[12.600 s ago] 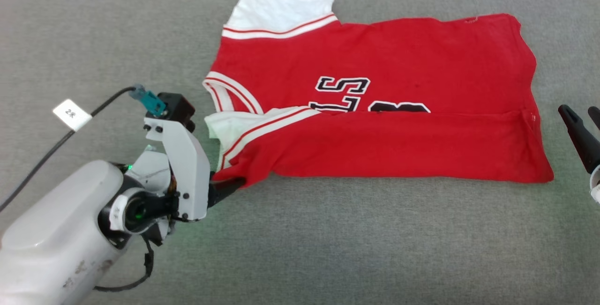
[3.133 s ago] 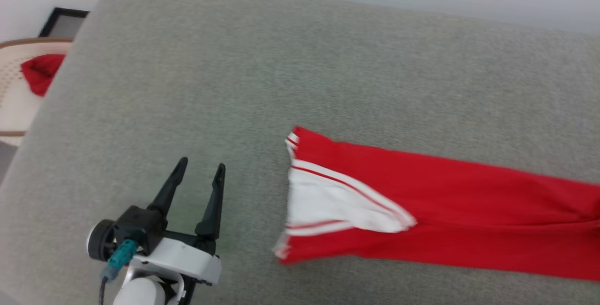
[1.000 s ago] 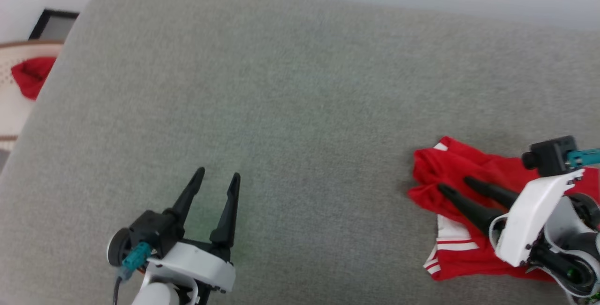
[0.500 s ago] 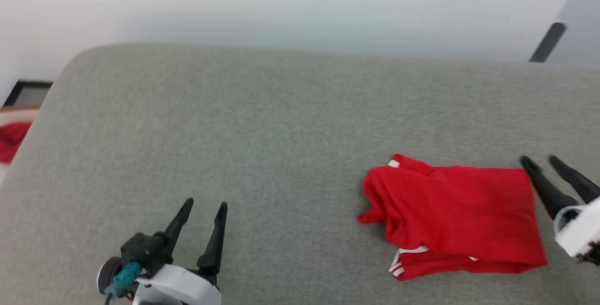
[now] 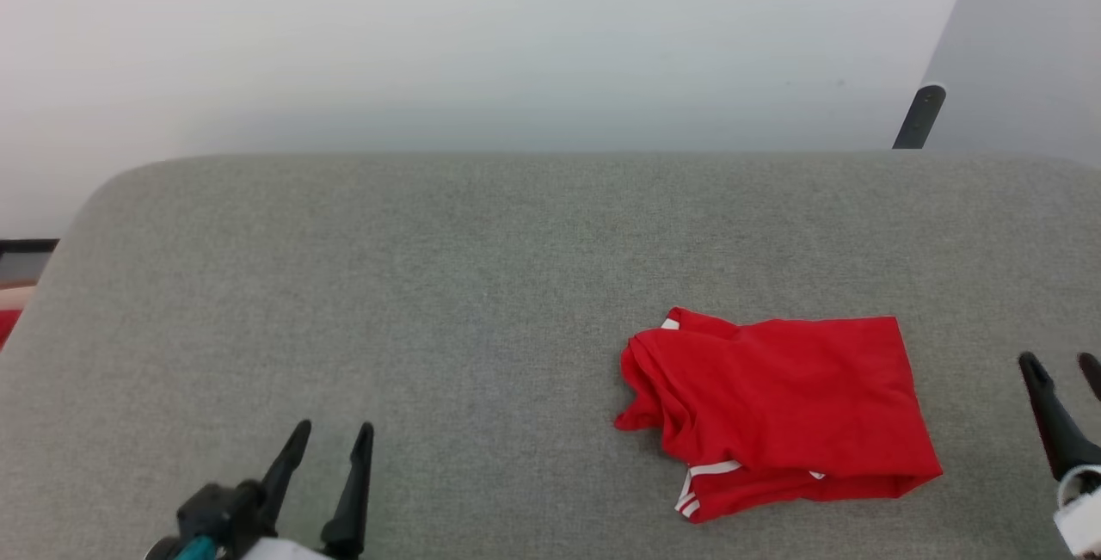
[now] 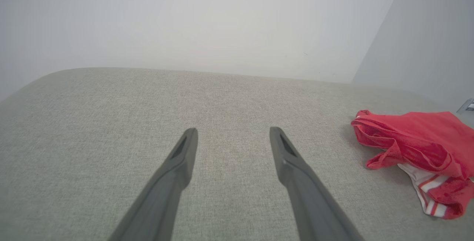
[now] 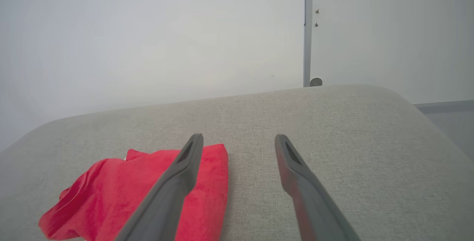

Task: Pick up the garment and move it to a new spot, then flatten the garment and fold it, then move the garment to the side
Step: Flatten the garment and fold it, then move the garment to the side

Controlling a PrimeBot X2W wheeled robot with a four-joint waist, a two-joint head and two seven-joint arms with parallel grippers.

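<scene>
The garment [image 5: 787, 409] lies folded into a small red bundle right of centre on the grey cushion, with white-and-red striped bands peeking out at its near edge. The left wrist view has the garment [image 6: 418, 148] off to its right, and in the right wrist view the garment [image 7: 129, 193] lies to the left, partly behind one finger. My left gripper [image 5: 331, 433] is open at the lower left, far from the cloth. Over bare fabric to the right of the bundle, my right gripper [image 5: 1060, 364] is open, nothing between its fingers.
The grey upholstered surface [image 5: 430, 302] ends at a rounded far edge against a pale wall [image 5: 430, 44]. A dark pole [image 5: 916, 117] stands behind the far right. A sliver of red cloth [image 5: 7, 323] shows past the left edge.
The head view has tilted up and turned right, bringing the wall into sight. My right gripper has let go of the garment and drawn back to its right. The left gripper stays open.
</scene>
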